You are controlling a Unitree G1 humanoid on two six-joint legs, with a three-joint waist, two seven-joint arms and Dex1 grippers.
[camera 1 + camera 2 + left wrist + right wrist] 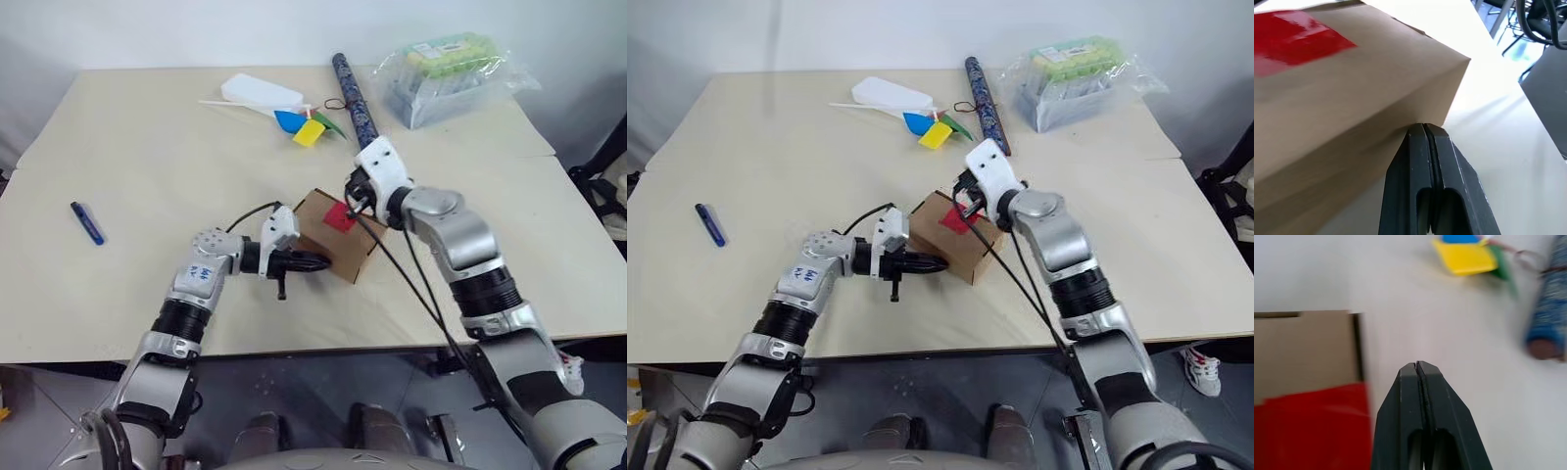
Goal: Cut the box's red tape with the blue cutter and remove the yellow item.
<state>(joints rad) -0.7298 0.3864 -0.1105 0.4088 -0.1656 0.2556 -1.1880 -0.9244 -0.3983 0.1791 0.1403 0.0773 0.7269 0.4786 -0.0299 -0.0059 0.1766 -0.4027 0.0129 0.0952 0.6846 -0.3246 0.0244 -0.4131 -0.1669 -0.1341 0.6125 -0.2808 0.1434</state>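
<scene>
The brown cardboard box [338, 250] sits near the table's middle, with the red tape [340, 217] on its top face. My left gripper [321, 261] is shut with nothing in it, and its tips rest against the box's near side wall [1352, 98], below the red tape [1293, 34]. My right gripper [353, 203] is also shut and empty. It hovers at the box's far top edge, just beside the red tape [1312, 426]. The blue cutter [87, 223] lies alone on the table far to the left, away from both grippers. The yellow item is in plain view.
A long dark patterned tube [355, 98] lies behind the box. At the back right is a clear bag of green-topped packs [446, 73]. Coloured paper pieces [306, 125] and a flat white object [260, 93] lie at the back middle. The table's front edge [294, 348] is near.
</scene>
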